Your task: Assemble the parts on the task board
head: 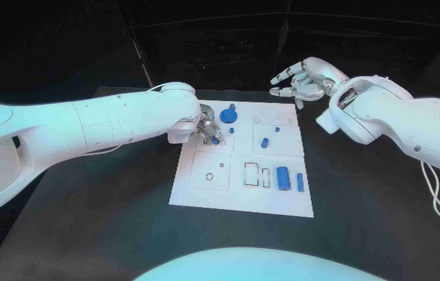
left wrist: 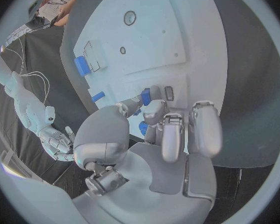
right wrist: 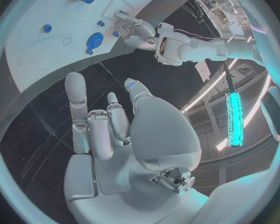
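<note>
Several small blue plastic parts (head: 283, 178) lie loose on the white task board (head: 206, 192); left hand (head: 207, 130) pinches one part, right hand (head: 303, 79) hovers spread, so much assembly remains.

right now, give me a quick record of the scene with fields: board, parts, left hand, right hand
board: white task board in the middle of the black table
parts: blue cylinder and thinner blue peg lying near the board's right edge; round blue part near its far edge
left hand: left hand down at the board's far left part, fingers on a small blue part
right hand: right hand raised beyond the board's far right corner, fingers apart, holding nothing
</note>
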You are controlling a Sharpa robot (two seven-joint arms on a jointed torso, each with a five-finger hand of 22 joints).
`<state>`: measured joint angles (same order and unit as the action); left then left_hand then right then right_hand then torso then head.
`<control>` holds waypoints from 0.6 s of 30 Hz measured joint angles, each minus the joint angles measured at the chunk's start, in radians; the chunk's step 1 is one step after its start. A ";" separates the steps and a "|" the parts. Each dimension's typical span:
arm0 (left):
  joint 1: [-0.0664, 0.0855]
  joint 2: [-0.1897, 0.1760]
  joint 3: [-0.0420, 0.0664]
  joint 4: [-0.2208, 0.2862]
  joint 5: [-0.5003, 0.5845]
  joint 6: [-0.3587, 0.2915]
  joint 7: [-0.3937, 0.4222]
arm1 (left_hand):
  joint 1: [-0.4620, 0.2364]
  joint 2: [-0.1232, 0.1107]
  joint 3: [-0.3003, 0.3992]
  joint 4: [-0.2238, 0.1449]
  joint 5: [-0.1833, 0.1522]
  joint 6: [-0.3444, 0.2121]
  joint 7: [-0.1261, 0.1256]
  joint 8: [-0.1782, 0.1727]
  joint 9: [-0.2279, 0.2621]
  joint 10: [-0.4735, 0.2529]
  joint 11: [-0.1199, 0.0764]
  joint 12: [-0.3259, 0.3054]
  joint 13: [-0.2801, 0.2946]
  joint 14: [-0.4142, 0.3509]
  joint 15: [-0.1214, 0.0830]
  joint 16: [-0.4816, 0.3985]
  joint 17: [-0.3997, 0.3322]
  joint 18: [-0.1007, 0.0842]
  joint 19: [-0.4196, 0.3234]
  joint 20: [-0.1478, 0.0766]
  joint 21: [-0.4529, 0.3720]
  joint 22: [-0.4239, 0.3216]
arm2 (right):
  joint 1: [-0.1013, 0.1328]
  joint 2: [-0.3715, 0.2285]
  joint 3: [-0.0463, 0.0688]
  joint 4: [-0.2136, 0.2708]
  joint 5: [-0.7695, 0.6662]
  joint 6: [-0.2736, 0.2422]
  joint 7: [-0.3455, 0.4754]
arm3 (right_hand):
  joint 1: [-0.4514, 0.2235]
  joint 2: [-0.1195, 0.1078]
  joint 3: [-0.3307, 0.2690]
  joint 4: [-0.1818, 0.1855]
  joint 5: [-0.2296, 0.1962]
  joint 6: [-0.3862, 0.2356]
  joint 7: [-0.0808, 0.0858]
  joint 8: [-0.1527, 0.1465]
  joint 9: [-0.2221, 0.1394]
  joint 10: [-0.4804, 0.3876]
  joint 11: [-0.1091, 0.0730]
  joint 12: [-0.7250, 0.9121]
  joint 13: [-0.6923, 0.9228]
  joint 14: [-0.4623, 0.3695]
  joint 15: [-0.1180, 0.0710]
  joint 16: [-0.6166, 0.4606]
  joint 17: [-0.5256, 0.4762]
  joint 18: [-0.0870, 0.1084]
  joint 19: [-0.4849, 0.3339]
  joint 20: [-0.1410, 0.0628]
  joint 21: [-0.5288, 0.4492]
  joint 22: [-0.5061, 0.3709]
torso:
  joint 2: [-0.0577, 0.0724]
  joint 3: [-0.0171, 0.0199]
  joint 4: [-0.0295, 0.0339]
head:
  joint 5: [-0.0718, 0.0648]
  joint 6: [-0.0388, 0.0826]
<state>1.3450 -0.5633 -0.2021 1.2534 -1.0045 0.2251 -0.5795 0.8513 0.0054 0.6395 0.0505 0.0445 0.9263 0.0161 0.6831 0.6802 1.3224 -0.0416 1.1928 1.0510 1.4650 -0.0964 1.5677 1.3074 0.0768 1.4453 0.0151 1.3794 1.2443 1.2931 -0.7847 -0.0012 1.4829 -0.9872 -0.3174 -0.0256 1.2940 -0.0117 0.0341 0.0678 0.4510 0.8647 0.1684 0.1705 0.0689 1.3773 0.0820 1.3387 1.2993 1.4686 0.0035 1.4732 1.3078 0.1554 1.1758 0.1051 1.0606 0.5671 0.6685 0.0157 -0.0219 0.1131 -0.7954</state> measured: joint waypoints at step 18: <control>-0.002 0.006 -0.001 -0.012 -0.001 0.005 -0.006 | -0.053 -0.002 -0.059 0.039 0.003 0.005 0.002 -0.001 -0.001 0.003 -0.003 0.004 0.006 0.000 0.000 0.000 0.000 0.000 0.003 -0.003 0.000 0.007 | 0.000 0.002 0.000 -0.001 -0.007 0.000 0.000 | 0.004 0.004 0.000 0.005 0.017 0.000 0.000 0.000 0.000 0.000 0.000 0.000 -0.001 0.000 0.000 0.000 0.000 0.000 0.000 0.000 -0.004 -0.001 | 0.000 0.0000 0.0000 | -0.002 0.003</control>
<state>1.3432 -0.5576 -0.2031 1.2410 -1.0057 0.2298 -0.5855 0.7988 0.0035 0.5806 0.0897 0.0473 0.9310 0.0179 0.6820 0.6796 1.3257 -0.0449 1.1969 1.0572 1.4651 -0.0963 1.5677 1.3075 0.0768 1.4482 0.0122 1.3794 1.2514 1.2931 -0.7830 -0.0013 1.4818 -0.9937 -0.3174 -0.0258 1.2979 -0.0076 0.0344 0.0731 0.4680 0.8646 0.1684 0.1705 0.0689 1.3773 0.0820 1.3387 1.2987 1.4686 0.0035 1.4732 1.3076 0.1554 1.1758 0.1051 1.0568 0.5660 0.6683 0.0157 -0.0219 0.1113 -0.7922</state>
